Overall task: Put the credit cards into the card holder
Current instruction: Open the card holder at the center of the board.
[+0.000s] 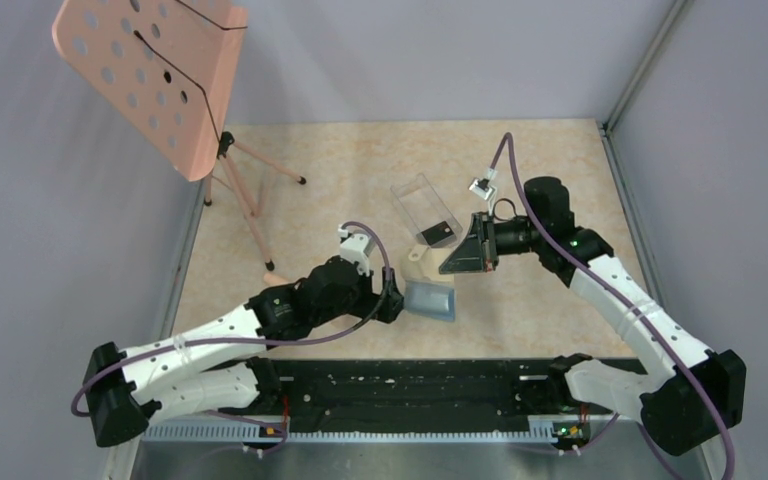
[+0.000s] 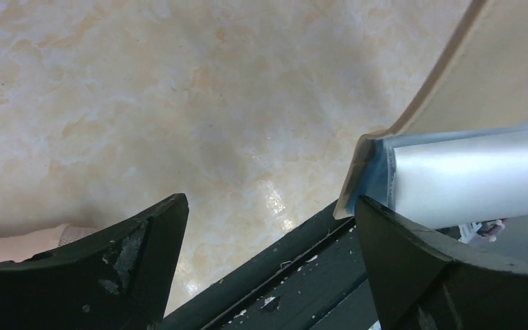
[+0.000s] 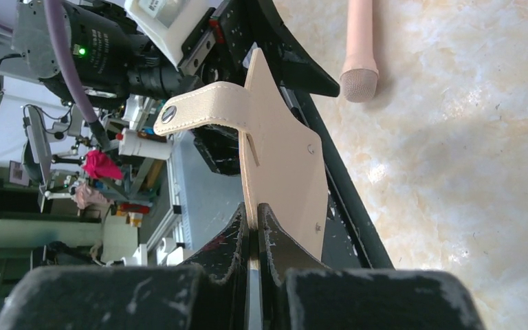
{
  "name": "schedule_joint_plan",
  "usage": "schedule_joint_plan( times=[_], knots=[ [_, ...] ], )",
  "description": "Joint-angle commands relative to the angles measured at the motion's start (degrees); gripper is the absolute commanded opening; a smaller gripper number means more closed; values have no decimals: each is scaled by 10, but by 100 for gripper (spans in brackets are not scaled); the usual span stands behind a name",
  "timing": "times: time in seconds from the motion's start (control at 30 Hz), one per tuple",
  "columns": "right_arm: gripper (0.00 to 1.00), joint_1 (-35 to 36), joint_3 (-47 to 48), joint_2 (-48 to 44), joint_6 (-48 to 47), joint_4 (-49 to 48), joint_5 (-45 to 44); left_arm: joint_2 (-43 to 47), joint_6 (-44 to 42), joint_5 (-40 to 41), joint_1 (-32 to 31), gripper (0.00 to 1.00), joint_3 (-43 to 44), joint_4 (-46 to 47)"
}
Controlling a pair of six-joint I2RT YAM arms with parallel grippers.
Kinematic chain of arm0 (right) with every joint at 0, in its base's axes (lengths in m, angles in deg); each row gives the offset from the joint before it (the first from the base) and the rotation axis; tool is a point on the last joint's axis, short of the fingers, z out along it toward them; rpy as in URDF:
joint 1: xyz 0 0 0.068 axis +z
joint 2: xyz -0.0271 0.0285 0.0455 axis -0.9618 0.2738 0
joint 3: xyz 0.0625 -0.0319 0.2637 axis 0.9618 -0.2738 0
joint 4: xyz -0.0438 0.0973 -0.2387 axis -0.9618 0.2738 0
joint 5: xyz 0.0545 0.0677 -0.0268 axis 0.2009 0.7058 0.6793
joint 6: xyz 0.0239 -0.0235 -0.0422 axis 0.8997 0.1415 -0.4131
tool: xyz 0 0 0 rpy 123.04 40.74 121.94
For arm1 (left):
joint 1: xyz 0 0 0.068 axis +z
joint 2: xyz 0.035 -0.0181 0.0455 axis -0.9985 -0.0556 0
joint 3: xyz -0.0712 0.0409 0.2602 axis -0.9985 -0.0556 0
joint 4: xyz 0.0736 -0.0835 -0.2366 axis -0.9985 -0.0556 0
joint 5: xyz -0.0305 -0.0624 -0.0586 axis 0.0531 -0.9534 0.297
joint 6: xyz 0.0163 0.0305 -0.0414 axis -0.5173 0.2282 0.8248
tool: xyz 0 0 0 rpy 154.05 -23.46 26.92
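Holding the card holder (image 1: pixel 430 298) open between both arms, near the middle of the surface (image 1: pixel 340 180).
The right gripper (image 3: pixel 256 218) has its jaws pinching the tan flap, lifting it, probably so the pockets gape. The left gripper (image 2: pixel 269 206), jaws spread, has the blue-grey face at its 3 o'clock, seemingly to steady it. One dark credit card (image 1: pixel 438 235) lies at the near end of the clear box (image 1: pixel 415 198), 12 o'clock from the holder, and the raised flap stands between them. A pink music stand (image 1: pixel 150 70) is well apart at 10 o'clock.

bright, even light — soft shadows, wrist views blurred close-up.
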Motion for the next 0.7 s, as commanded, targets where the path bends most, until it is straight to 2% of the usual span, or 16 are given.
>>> schedule_joint_plan(
  times=[0.0, 0.37, 0.67],
  knots=[
    [0, -5, -6, -12, -2, -9, 11, 34, -10, -22, 0, 96, 15, 59],
    [0, -5, -12, -11, -2, -13, 28, 108, -5, -13, 0, 97, -24, 135],
    [0, -6, -34, -28, 62, -86, 84, 91, 1, -21, 0, 98, -56, 182]
  ],
)
